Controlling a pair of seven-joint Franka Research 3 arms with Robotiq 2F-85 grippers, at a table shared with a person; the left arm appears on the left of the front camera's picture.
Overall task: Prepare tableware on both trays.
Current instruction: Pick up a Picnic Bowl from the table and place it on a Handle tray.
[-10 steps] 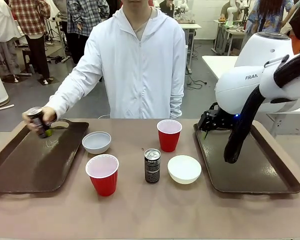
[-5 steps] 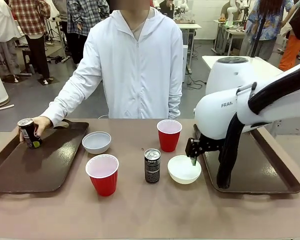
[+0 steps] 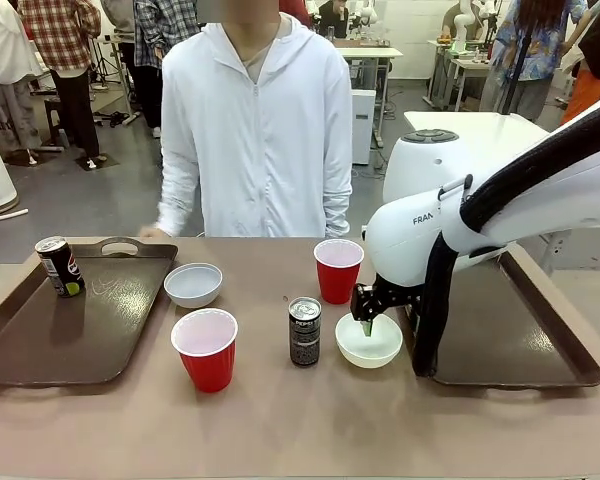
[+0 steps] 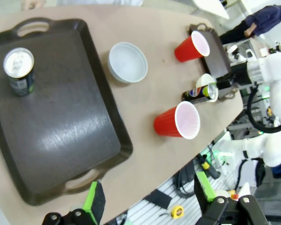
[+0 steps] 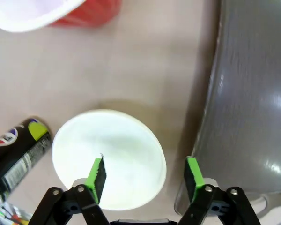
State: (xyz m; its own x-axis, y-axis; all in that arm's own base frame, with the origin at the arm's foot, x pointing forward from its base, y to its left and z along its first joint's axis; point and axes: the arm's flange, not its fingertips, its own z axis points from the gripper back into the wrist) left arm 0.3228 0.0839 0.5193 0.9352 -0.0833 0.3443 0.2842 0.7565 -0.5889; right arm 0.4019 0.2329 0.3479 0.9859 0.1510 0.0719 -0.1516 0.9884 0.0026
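At the middle of the tabletop, the right hand (image 5: 144, 171) hangs low over the near white bowl (image 5: 117, 150). It is released, with one pad inside the bowl and one outside its right rim, neither pressing. This bowl sits just left of the right tray (image 3: 510, 345) and beside the middle can (image 3: 304, 330). The left hand (image 4: 148, 183) is spread and empty above the near end of the left tray (image 4: 61, 131), which carries a second can (image 4: 18, 70) at its far left. The far bowl (image 3: 193, 283) and both red cups (image 3: 206, 348) stand between the trays.
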